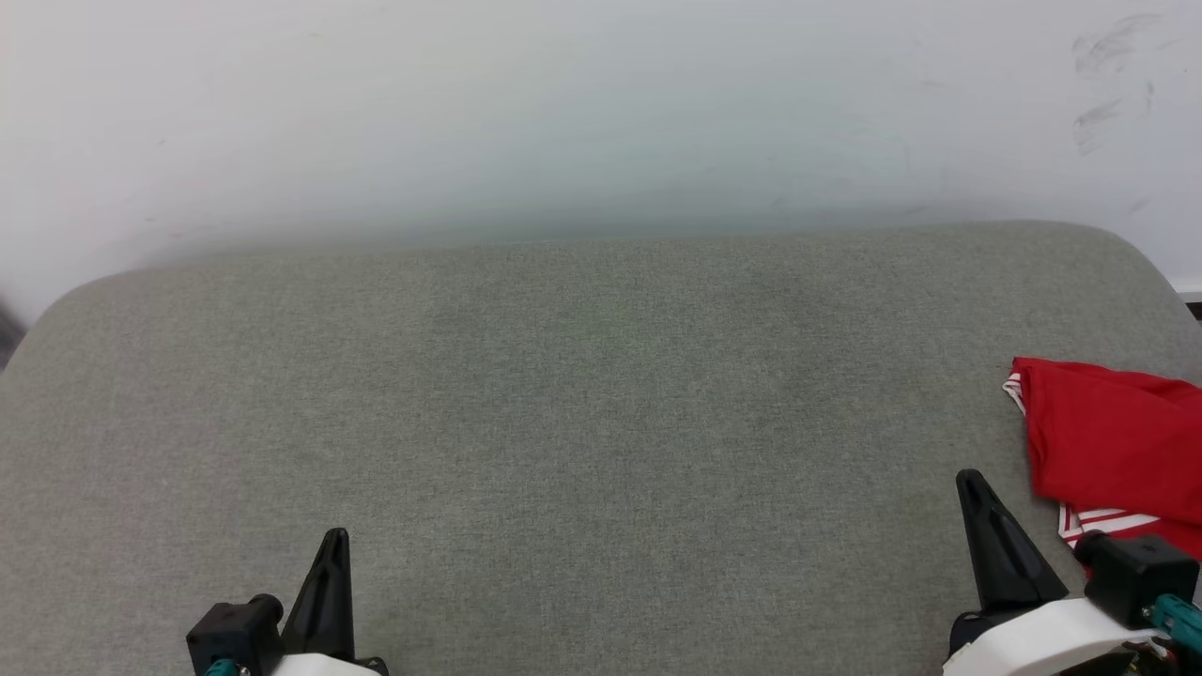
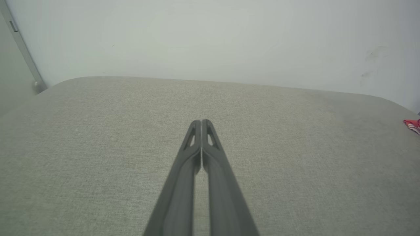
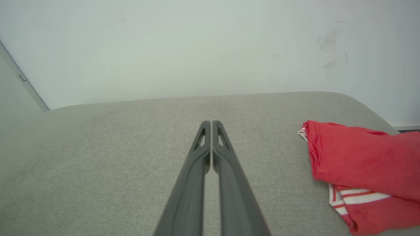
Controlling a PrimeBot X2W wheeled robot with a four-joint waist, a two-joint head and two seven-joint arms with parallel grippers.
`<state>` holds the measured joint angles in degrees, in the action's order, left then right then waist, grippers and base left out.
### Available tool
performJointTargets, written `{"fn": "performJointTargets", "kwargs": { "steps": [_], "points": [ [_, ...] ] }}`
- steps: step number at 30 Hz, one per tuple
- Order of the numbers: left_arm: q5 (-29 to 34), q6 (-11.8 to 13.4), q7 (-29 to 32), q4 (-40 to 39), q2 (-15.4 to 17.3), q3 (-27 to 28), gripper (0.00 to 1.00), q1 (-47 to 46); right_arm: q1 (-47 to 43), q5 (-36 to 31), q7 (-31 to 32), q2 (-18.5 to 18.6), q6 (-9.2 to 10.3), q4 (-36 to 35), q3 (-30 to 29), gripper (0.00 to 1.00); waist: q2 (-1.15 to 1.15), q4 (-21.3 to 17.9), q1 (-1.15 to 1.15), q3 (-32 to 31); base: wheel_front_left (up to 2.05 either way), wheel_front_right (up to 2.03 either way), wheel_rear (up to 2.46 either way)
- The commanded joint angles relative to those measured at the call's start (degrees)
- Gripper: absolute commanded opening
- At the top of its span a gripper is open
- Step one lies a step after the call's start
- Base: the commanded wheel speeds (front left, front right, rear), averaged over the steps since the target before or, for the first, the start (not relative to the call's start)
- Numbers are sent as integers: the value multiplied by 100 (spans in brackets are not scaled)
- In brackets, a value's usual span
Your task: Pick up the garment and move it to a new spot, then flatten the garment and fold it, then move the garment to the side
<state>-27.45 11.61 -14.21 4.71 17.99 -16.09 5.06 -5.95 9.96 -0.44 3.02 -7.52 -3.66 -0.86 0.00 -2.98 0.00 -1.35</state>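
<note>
A folded red fabric garment (image 1: 1113, 441) with red-and-white striped trim lies at the far right edge of a grey-green fabric-covered pad (image 1: 601, 376), partly cut off by the frame (its long axis cannot be judged). The right gripper (image 1: 972, 488), its two long dark fingers pressed together and grasping nothing, sits just beside the garment, which lies to its right and slightly ahead. The left gripper (image 1: 336, 540), likewise clenched and empty, is well apart across the pad. The right arm is nearer; a pickup likely calls for it to open and swing rightward.
</note>
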Motion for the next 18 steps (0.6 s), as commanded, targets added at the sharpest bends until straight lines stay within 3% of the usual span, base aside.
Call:
{"fn": "performJointTargets", "kwargs": {
  "steps": [1, 18],
  "points": [
    [-151, -34, 28, -78, 22, 87, 0, -87, 70, 216, -17, 10, 0, -75, 7, 0, 0, 3, 0, 0, 0, 0, 0],
    [-1634, -463, 440, 185, -267, 520, 0, -351, 368, 2149, 50, 121, 1, 361, 3, 0, 0, 44, 0, 21, 0, 0, 0]
  ]
}}
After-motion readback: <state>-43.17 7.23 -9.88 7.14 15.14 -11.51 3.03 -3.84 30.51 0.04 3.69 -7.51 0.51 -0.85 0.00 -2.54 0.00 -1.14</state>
